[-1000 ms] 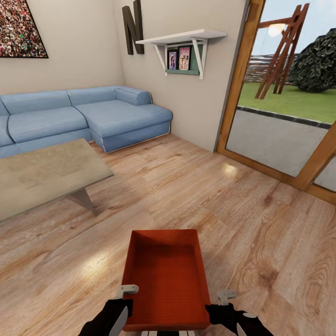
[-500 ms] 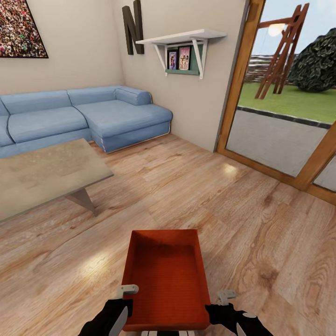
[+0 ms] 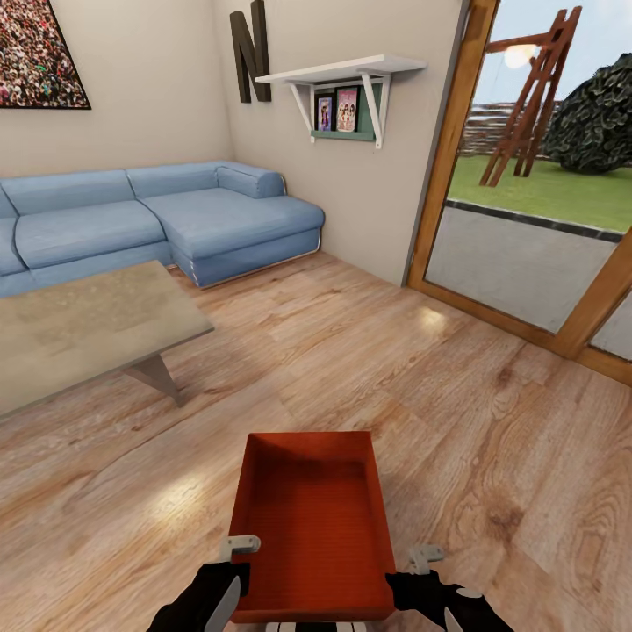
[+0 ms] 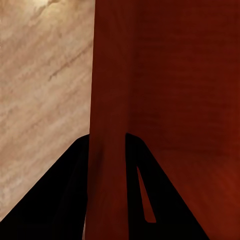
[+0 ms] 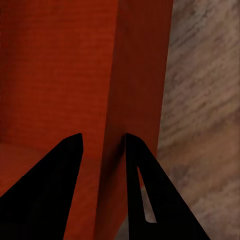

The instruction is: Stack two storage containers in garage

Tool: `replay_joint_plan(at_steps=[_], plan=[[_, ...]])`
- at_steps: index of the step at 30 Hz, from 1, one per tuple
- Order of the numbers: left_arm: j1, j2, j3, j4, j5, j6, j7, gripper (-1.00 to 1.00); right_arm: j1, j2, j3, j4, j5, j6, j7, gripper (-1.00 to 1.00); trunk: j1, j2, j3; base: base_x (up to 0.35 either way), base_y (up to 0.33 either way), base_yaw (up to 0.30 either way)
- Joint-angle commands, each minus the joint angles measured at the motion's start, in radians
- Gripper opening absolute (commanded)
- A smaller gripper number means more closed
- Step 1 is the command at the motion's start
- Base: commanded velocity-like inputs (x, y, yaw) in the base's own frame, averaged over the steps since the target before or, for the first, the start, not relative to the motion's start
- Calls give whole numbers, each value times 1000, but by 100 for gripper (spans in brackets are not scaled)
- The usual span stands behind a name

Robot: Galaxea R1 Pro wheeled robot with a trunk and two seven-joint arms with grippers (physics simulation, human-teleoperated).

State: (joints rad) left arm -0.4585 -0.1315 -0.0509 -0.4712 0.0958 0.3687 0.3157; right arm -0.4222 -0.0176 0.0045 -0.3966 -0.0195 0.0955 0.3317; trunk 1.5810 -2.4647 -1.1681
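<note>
— Has anything been shifted over the last second?

— Nothing. The container (image 3: 312,525) is kept above the wood floor (image 3: 491,456), near the sofa (image 3: 158,219). Its side walls are pinched by the left claw (image 4: 106,150) and right claw (image 5: 103,150). The garage trip is not yet begun.

One orange bin (image 3: 312,527), one blue sofa (image 3: 149,219), one coffee table (image 3: 79,329), one wall shelf (image 3: 347,75), two grippers.
</note>
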Motion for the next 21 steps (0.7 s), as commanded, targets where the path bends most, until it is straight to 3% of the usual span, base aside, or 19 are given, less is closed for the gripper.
replay_joint_plan(at_steps=[1, 21], plan=[[0, -1, -9, -1, 32, -2, 4, -100, 0, 1, 6, -2, -16, 9, 9, -100, -4, 7, 2, 0, 0, 0], [0, 4, -9, -1, 29, -2, 5, -100, 0, 1, 5, -2, -14, 7, 20, -100, -81, 147, 67, 0, 0, 0]])
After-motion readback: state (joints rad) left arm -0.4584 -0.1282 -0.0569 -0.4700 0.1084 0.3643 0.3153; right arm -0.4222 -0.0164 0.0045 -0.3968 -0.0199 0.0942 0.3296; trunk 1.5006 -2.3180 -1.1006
